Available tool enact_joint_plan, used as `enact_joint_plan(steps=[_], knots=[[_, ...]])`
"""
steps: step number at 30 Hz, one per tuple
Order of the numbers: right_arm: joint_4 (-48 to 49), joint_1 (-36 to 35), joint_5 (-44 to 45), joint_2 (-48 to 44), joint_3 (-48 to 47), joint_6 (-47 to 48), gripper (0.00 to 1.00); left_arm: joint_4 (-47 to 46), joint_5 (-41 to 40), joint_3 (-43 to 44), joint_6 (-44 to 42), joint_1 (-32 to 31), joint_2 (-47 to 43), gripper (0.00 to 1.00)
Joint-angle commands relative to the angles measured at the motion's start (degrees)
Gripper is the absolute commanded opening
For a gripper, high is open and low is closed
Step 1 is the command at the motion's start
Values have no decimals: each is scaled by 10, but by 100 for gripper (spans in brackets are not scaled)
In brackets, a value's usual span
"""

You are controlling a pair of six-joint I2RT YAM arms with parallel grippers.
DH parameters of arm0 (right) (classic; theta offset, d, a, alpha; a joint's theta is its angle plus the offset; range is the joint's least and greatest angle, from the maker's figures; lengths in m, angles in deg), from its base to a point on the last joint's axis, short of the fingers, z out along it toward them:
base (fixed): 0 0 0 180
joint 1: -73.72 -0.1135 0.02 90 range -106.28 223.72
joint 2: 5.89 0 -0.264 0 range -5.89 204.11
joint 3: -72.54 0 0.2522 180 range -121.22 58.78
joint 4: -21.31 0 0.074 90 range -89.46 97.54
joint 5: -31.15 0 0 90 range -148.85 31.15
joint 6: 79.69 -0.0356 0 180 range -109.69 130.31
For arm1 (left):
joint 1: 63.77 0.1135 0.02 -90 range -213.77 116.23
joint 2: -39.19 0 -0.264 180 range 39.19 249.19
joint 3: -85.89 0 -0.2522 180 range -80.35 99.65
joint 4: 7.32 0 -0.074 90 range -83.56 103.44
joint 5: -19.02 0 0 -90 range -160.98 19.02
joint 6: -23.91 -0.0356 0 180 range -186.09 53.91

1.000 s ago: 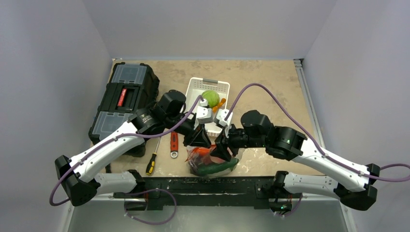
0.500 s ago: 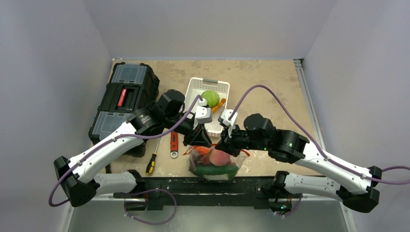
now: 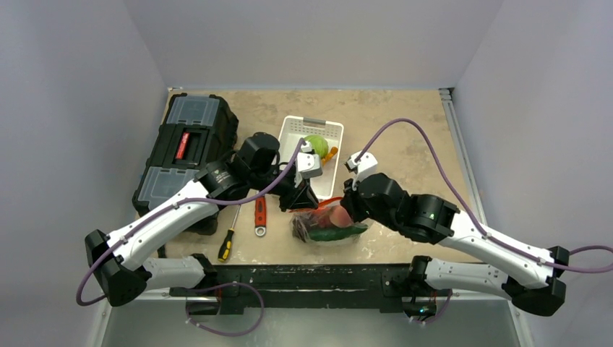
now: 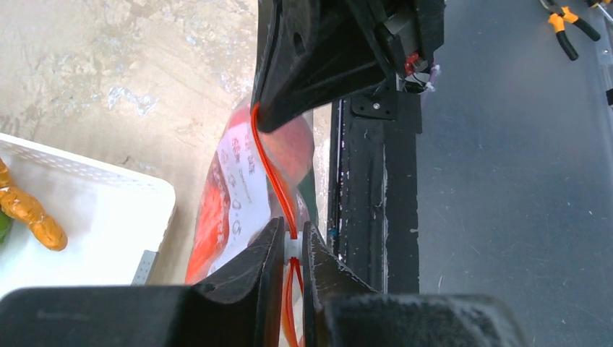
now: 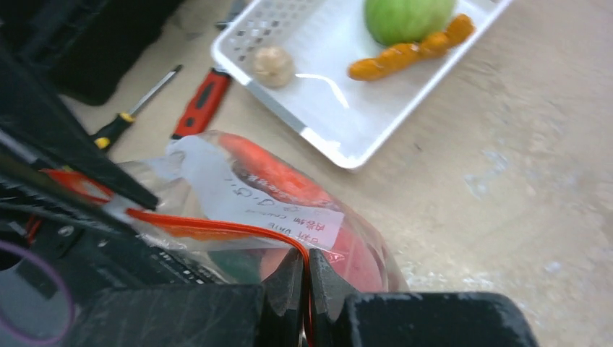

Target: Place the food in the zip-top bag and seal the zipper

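Left of zip-top bag (image 3: 329,225), wrench (image 3: 260,215), screwdriver (image 3: 227,243), toolbox (image 3: 186,148), tray (image 3: 312,123) behind.

The top camera is looking down from high behind the near edge, taking in the whole counter (image 3: 253,108). The left wrist camera is sitting close over the bag (image 4: 238,181), looking along its length. The right wrist camera is hanging just as close, facing the tray (image 5: 376,101) beyond. All three are sharing bag and tray.

A clear bag (image 3: 325,224) holds a pink peach (image 3: 338,215) and green cucumber (image 3: 340,233), its red-orange zipper (image 5: 217,228) stretched along its mouth; green cabbage (image 5: 405,18) and orange carrot (image 5: 408,49) lie side by side, unbagged.
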Motion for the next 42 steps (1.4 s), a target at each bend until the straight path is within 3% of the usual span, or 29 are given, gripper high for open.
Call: enact_joint_plan(steps=[1,17,24,32,42], knots=[[-112,9,185,4,-29,-74,0,19,1,33,16,-3,-3,0],[-185,9,246,3,-66,-135,0,44,-50,43,0,-2,-6,0],[-186,9,250,0,-66,-138,0,27,-31,37,8,-1,-14,39],[-230,9,304,-1,-84,-185,0,-63,-122,-21,28,-1,-90,64],[-281,48,404,51,-143,-222,0,-106,-274,-53,31,-1,-139,67]])
